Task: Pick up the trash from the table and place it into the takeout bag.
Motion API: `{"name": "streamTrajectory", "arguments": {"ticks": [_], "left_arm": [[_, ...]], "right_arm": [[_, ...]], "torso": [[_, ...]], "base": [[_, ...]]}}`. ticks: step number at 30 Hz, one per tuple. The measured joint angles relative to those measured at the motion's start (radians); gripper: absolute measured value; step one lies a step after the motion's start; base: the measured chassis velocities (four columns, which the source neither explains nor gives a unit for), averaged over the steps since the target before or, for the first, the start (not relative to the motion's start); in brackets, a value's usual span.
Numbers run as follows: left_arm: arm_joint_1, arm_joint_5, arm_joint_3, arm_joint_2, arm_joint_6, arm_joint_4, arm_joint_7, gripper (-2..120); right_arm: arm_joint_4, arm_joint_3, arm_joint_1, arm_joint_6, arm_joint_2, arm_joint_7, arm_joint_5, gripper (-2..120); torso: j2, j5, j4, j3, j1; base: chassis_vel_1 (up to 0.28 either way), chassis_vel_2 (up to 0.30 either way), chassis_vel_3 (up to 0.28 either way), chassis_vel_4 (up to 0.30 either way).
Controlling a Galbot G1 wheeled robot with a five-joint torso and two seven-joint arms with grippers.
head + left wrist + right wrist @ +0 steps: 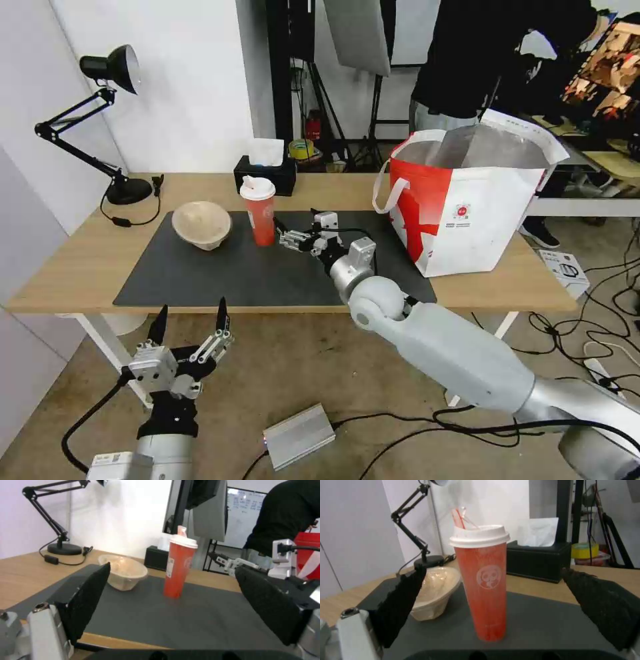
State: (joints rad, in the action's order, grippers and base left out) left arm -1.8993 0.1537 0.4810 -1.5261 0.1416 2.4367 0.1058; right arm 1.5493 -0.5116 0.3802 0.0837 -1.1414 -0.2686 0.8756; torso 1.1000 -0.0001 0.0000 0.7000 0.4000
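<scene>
On the dark grey mat of the table (80, 267) a red paper cup (259, 213) with a white lid stands upright, and a beige pulp bowl (201, 225) lies tilted to its left. My right gripper (280, 233) hovers open just right of the cup, apart from it. In the right wrist view the cup (485, 580) stands ahead between the spread fingers of that gripper (492, 570), with the bowl (435, 592) behind. My left gripper (193, 308) is open in front of the table's front edge, above table height, holding nothing. The takeout bag (467, 207) stands open at the table's right end.
A black tissue box (265, 175) sits behind the cup, and a black desk lamp (110, 133) with its cord stands at the back left. A silver box (299, 437) and cables lie on the floor. A person stands behind the bag.
</scene>
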Motion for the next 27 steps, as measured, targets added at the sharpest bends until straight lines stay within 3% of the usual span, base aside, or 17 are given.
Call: {"name": "streamTrajectory", "arguments": {"ticks": [27], "left_arm": [[0.009,0.001,-0.011,-0.001,-0.006,-0.012,0.016,100]], "right_arm": [[-0.264,0.027,-0.045,-0.002,-0.167,0.057,-0.014,100]], "torso": [[0.0,0.0,-0.0001,0.0,0.0]], "base": [[0.0,0.0,0.0,0.0]]}}
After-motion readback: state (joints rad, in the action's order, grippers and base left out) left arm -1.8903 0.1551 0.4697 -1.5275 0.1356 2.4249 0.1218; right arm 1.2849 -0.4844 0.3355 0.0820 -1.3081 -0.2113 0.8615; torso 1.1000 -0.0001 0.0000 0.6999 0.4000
